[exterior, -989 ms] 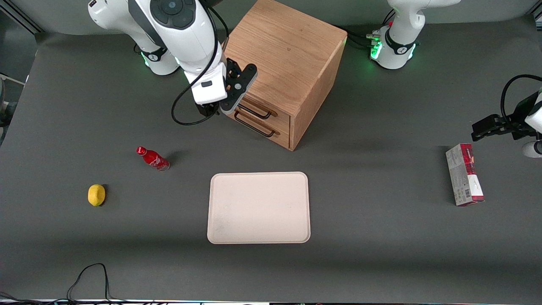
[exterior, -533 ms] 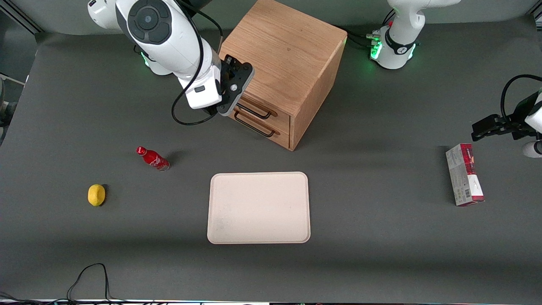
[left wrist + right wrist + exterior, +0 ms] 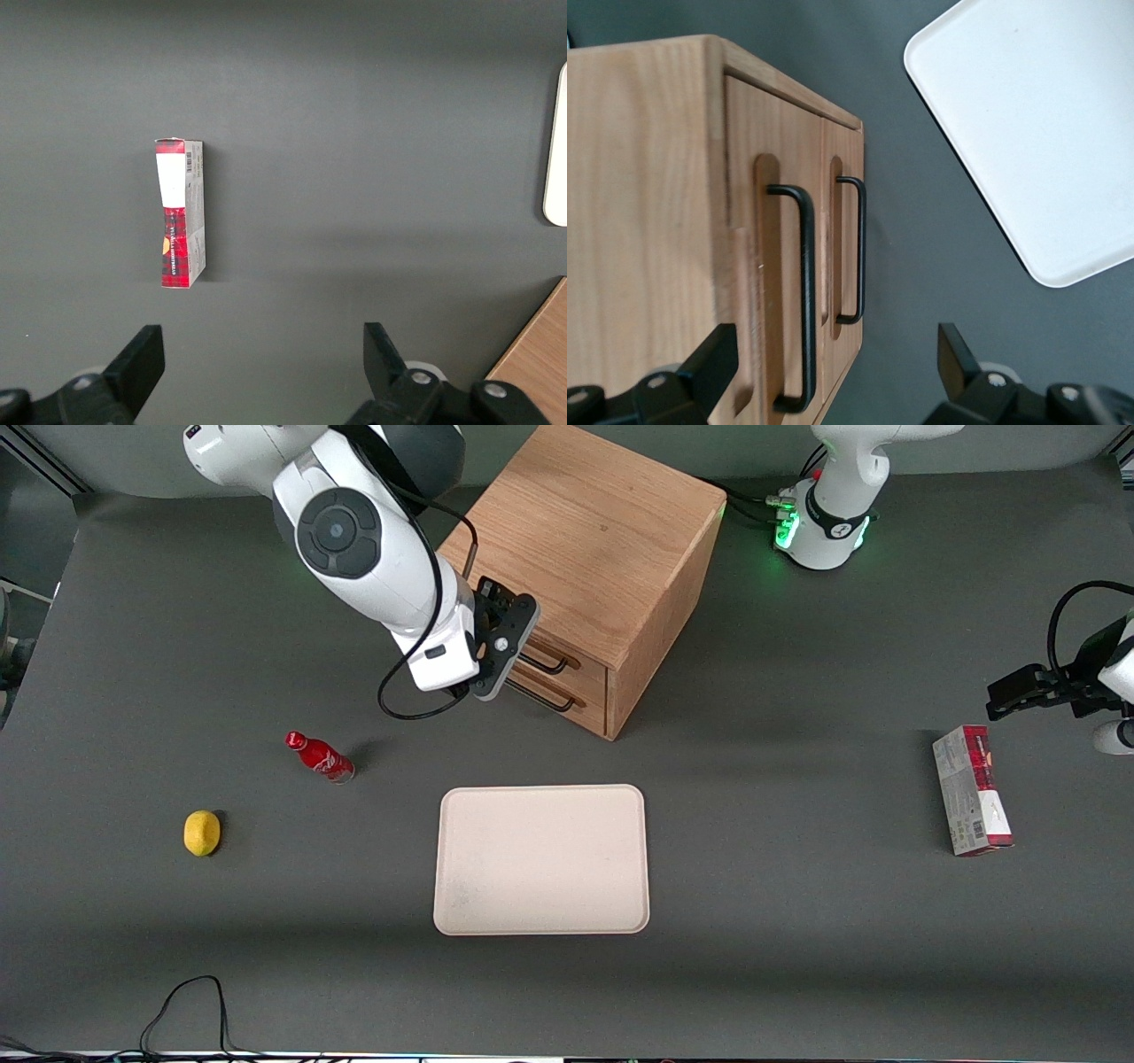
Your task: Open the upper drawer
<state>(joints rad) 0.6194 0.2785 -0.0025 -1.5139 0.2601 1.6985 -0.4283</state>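
Observation:
The oak cabinet (image 3: 589, 522) stands at the back of the table with both drawers shut. The upper drawer (image 3: 592, 675) has a long black wire handle (image 3: 551, 661); the identical bottom drawer (image 3: 589, 710) sits just below it. My right gripper (image 3: 474, 686) hovers in front of the drawer fronts, at the cabinet's corner toward the working arm's end, touching nothing. In the right wrist view the gripper (image 3: 833, 359) is open and empty. The upper drawer's handle (image 3: 806, 292) lies between its fingers (image 3: 709, 363), with the bottom drawer's handle (image 3: 860, 248) beside it.
A white tray (image 3: 540, 859) lies nearer the front camera than the cabinet. A red bottle (image 3: 319, 755) and a lemon (image 3: 202, 833) lie toward the working arm's end. A red-and-white box (image 3: 971, 802) lies toward the parked arm's end. A black cable (image 3: 190, 1001) lies at the front edge.
My right gripper has come down a little by the drawer fronts. The drawers have not moved.

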